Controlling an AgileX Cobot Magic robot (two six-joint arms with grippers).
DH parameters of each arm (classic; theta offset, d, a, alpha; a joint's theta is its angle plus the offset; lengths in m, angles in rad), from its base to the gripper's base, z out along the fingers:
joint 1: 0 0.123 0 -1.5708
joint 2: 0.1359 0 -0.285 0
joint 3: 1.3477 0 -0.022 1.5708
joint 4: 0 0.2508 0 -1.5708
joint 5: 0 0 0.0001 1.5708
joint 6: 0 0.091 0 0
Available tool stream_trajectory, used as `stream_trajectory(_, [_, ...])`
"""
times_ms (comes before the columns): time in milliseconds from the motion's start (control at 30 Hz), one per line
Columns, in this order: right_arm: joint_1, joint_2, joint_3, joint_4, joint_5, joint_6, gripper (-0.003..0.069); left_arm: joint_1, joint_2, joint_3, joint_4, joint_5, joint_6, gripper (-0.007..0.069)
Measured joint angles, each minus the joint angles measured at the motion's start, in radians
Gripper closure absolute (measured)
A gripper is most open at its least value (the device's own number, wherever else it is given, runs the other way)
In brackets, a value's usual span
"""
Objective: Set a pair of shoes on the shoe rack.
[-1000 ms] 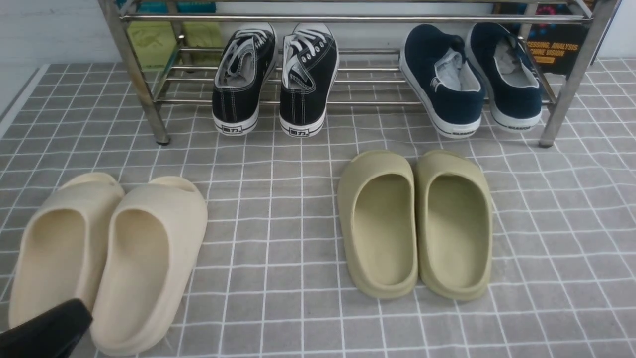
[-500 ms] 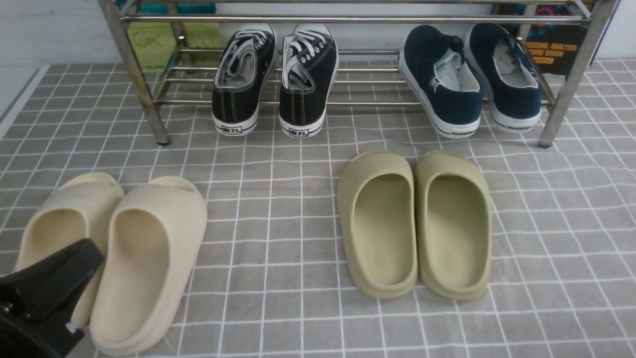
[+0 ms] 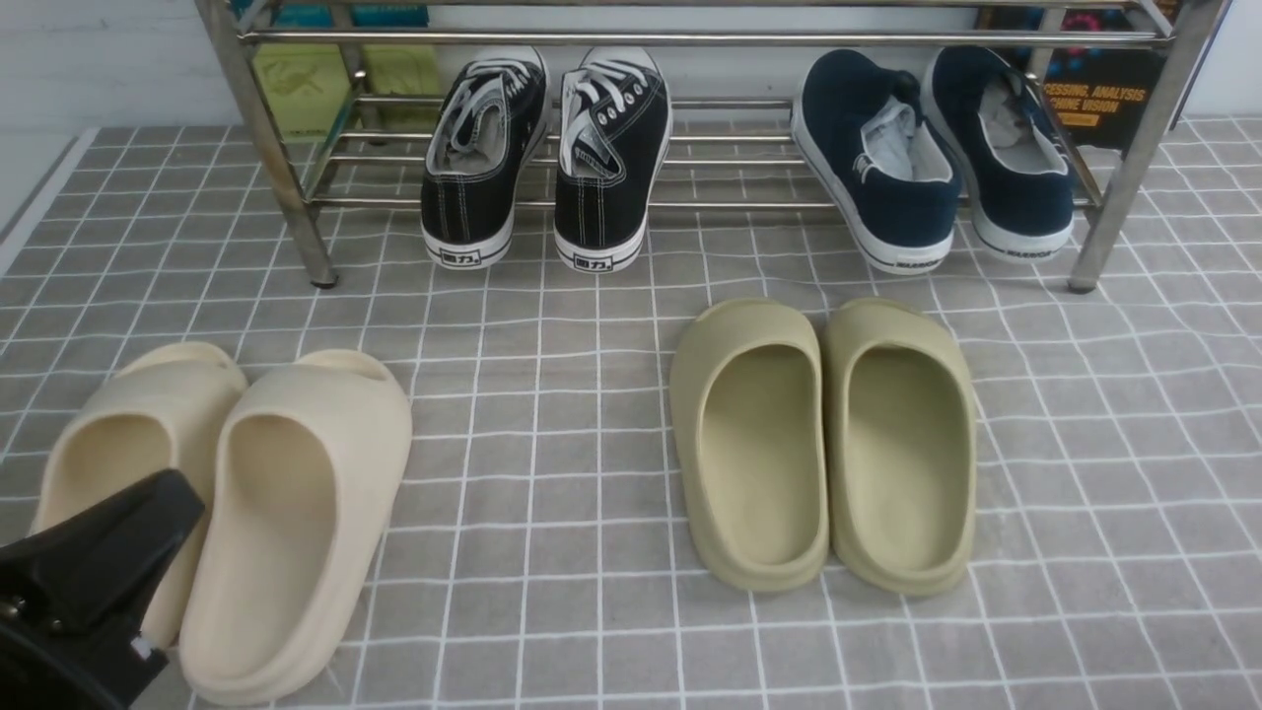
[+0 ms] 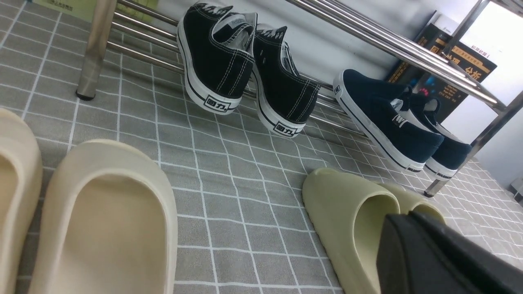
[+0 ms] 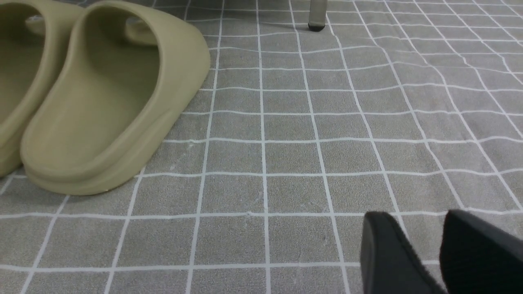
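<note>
The pair of shoes, two black canvas sneakers [image 3: 483, 158] [image 3: 611, 163] with white laces, rests on the lower bars of the silver shoe rack [image 3: 690, 39], heels toward me and hanging a little over the front bar. The left wrist view shows the same two sneakers [image 4: 216, 61] [image 4: 286, 94] leaning on the bars. My left gripper [image 3: 177, 498] is shut and empty, low at the near left over the beige slippers, far from the rack; its closed tip [image 4: 402, 220] also shows from the wrist. My right gripper [image 5: 416, 218] is open above bare mat, holding nothing.
Navy slip-ons [image 3: 877, 158] [image 3: 1006, 148] sit on the rack's right half. Beige slippers [image 3: 296, 513] lie near left, olive slippers [image 3: 754, 444] [image 3: 902, 444] near centre, all on a grey checked mat. Green boxes [image 3: 306, 79] and a dark book [image 3: 1094, 99] stand behind the rack.
My left gripper has come up and forward, further into the front view over the beige slippers. The shoes have not moved.
</note>
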Motion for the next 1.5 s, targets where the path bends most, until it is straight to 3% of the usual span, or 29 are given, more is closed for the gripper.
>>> stream_trajectory(133, [0.000, 0.000, 0.000, 0.000, 0.000, 0.000, 0.0419, 0.016, -0.089, 0.078, 0.050, -0.098, 0.039, 0.0638])
stream_trajectory(233, [0.000, 0.000, 0.000, 0.000, 0.000, 0.000, 0.0419, 0.092, -0.230, 0.189, 0.087, -0.207, 0.132, 0.0638])
stream_trajectory(367, [0.000, 0.000, 0.000, 0.000, 0.000, 0.000, 0.0419, 0.163, -0.317, 0.247, 0.095, -0.222, 0.163, 0.0638])
stream_trajectory(567, [0.000, 0.000, 0.000, 0.000, 0.000, 0.000, 0.0419, 0.202, -0.330, 0.253, 0.114, -0.018, 0.180, 0.0638])
stream_trajectory(700, [0.000, 0.000, 0.000, 0.000, 0.000, 0.000, 0.0419, 0.203, -0.330, 0.253, 0.084, 0.251, 0.181, 0.0638])
stream_trajectory(800, [0.000, 0.000, 0.000, 0.000, 0.000, 0.000, 0.0419, 0.203, -0.330, 0.256, 0.072, 0.328, 0.204, 0.0638])
stream_trajectory(1500, [0.000, 0.000, 0.000, 0.000, 0.000, 0.000, 0.0419, 0.203, -0.330, 0.256, 0.060, 0.333, 0.259, 0.0637])
